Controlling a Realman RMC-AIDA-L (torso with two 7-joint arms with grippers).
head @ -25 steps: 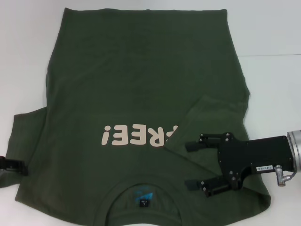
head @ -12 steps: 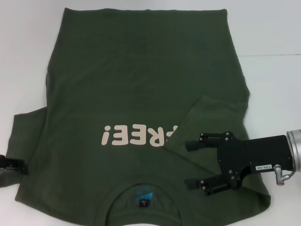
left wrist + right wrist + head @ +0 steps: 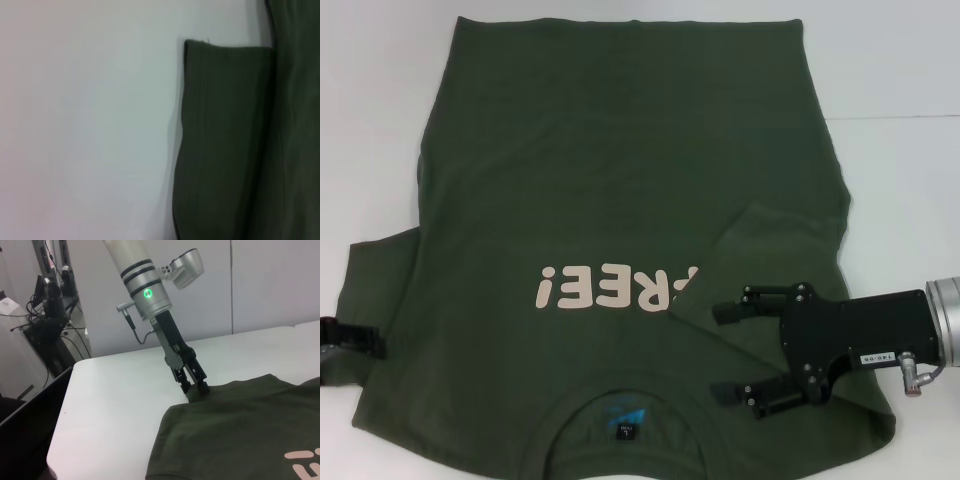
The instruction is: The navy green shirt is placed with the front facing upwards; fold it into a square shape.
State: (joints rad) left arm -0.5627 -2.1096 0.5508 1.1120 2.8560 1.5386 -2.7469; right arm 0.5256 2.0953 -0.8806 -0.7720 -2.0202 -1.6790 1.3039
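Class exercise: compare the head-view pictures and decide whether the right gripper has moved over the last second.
No. The right gripper, fingers open above the navy green shirt, has stayed in about the same place.

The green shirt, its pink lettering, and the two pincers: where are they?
green shirt [image 3: 620,150]: head view, plain back-half fabric.
pink lettering [image 3: 615,287]: head view, middle letters.
right pincer [image 3: 722,352]: head view, between its open fingertips.
left pincer [image 3: 195,387]: right wrist view, fingertips at the sleeve edge.

A white table [image 3: 900,70] is observed across all views; a faint seam line is noted on its surface at the right in the head view. Beyond its far edge in the right wrist view, dark stands with cables [image 3: 52,300] and a pale wall [image 3: 270,285] are seen.
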